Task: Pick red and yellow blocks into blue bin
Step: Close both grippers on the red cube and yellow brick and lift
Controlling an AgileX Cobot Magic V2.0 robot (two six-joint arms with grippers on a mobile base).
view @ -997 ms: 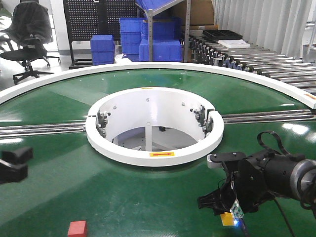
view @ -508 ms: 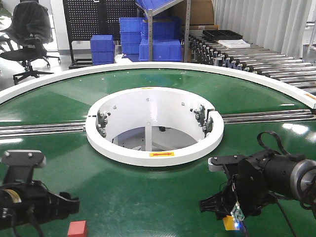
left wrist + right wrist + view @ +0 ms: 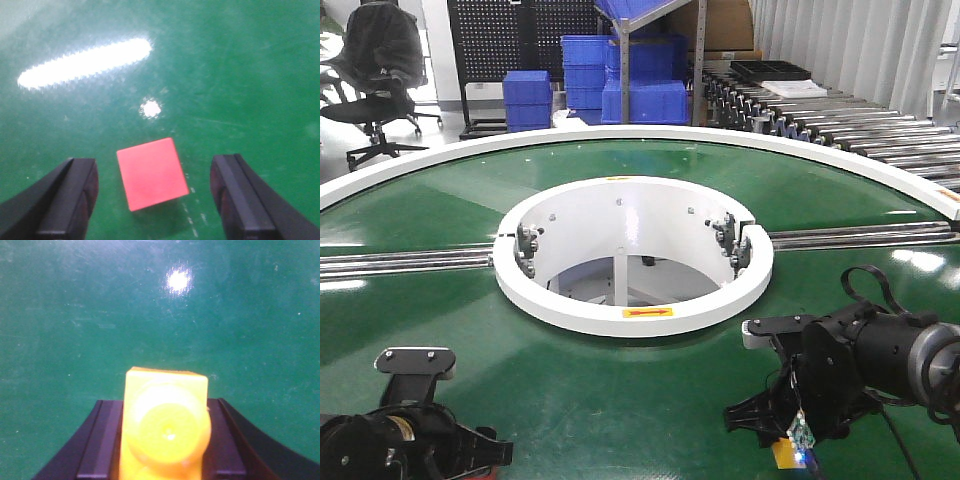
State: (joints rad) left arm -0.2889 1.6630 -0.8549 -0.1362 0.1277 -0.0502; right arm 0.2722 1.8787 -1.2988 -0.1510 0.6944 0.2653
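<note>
The red cube (image 3: 152, 172) lies on the green belt between the two black fingers of my left gripper (image 3: 156, 200), which is open with a gap on each side. In the front view the left arm (image 3: 410, 440) covers the cube. My right gripper (image 3: 165, 450) is shut on the yellow brick (image 3: 166, 425), its round stud facing the camera. In the front view a corner of the yellow brick (image 3: 782, 453) shows under the right gripper (image 3: 770, 432), low over the belt. The blue bin is out of view.
The green belt (image 3: 620, 400) curves round a white ring opening (image 3: 630, 312) in the middle. A steel rail (image 3: 400, 262) crosses the belt on both sides. Ribbed blue crates (image 3: 620, 80) and a roller conveyor (image 3: 840, 125) stand behind.
My left arm has moved in from the left and now covers the red cube in the front view. My right arm has hardly moved and still holds the yellow brick.
</note>
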